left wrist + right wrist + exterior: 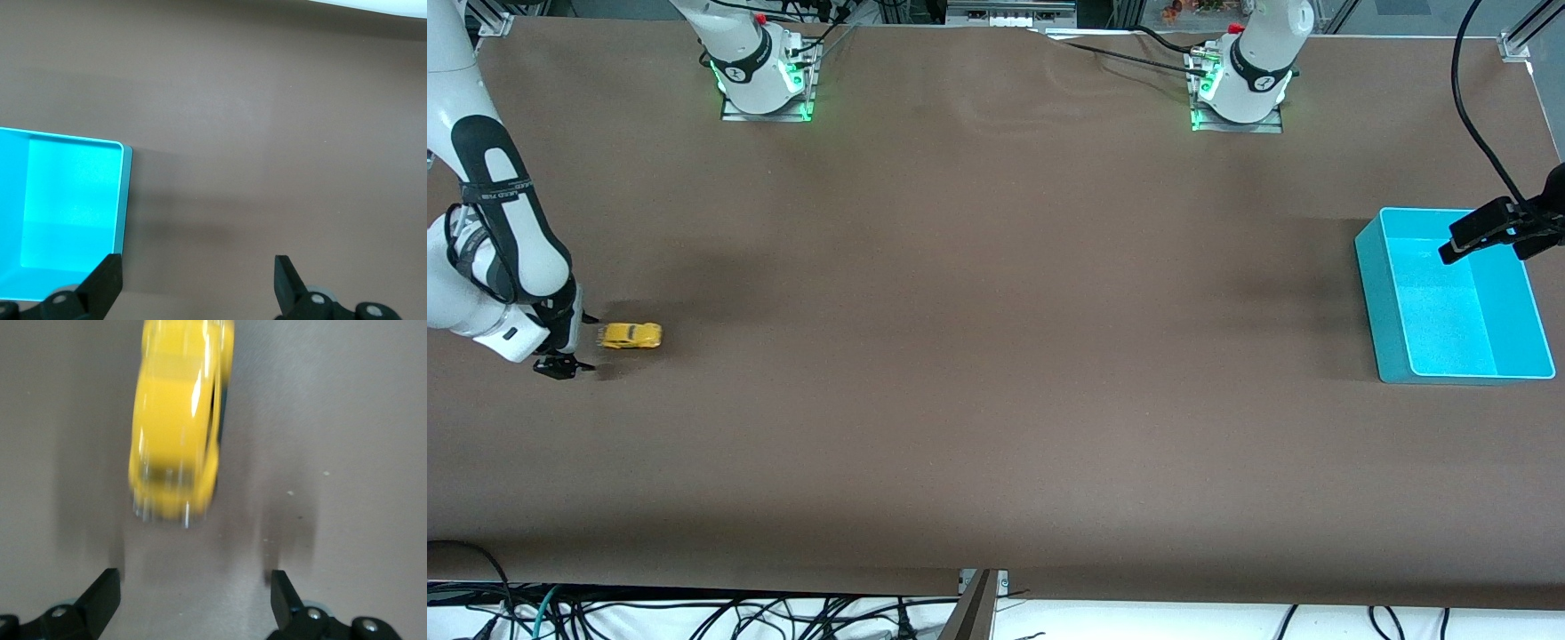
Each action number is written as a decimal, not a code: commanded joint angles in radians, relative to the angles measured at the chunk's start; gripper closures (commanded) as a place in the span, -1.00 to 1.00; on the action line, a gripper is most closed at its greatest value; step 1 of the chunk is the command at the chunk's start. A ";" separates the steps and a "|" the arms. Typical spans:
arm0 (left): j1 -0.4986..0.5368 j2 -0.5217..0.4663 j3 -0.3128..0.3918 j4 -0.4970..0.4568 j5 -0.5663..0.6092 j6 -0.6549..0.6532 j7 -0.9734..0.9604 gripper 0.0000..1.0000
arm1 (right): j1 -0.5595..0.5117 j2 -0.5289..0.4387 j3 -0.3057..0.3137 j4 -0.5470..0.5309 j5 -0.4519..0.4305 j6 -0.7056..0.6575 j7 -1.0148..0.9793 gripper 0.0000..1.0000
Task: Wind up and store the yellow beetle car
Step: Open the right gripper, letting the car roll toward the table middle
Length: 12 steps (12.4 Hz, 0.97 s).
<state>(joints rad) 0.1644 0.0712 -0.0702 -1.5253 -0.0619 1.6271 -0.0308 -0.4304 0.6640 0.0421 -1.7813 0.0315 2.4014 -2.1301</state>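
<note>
The yellow beetle car (631,335) stands on its wheels on the brown table at the right arm's end. In the right wrist view it (179,420) is blurred and lies just clear of the fingertips. My right gripper (567,342) is open and empty, low at the table right beside the car. My left gripper (1489,231) is open and empty over the teal bin (1378,302) at the left arm's end. The bin's corner (122,193) shows in the left wrist view beside one finger (107,283).
The two robot bases (765,76) (1240,84) stand along the table's edge farthest from the front camera. A black cable (1476,116) hangs down to the left gripper. Loose cables lie below the table's near edge.
</note>
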 commanded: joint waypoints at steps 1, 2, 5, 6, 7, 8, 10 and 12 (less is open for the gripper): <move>0.004 -0.004 -0.002 0.002 -0.006 0.007 0.017 -1.00 | -0.007 0.009 0.012 0.031 0.002 -0.039 0.001 -1.00; 0.004 -0.004 -0.002 0.002 -0.006 0.007 0.017 -1.00 | -0.005 0.008 0.012 0.031 0.002 -0.039 0.001 -1.00; 0.004 -0.004 -0.002 0.002 -0.006 0.007 0.017 -1.00 | -0.004 0.002 0.012 0.033 0.002 -0.041 0.001 -0.99; 0.006 -0.004 -0.002 0.002 -0.006 0.007 0.017 -1.00 | -0.004 -0.001 0.012 0.033 0.002 -0.041 0.001 -1.00; 0.006 -0.004 -0.002 0.002 -0.006 0.007 0.017 -1.00 | -0.002 -0.004 0.012 0.033 0.002 -0.042 0.001 -0.99; 0.006 -0.004 0.000 0.002 -0.006 0.007 0.017 -1.00 | -0.002 -0.007 0.012 0.034 0.001 -0.056 0.001 -1.00; 0.007 -0.004 0.001 0.004 -0.007 0.007 0.017 -1.00 | -0.001 -0.007 0.012 0.049 0.001 -0.085 0.012 -0.99; 0.014 -0.004 0.001 0.004 -0.007 0.007 0.017 -1.00 | 0.001 -0.007 0.012 0.054 0.001 -0.087 0.012 -1.00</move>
<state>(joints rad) 0.1676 0.0712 -0.0682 -1.5253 -0.0619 1.6271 -0.0308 -0.4284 0.6629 0.0479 -1.7391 0.0315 2.3411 -2.1281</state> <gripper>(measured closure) 0.000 0.000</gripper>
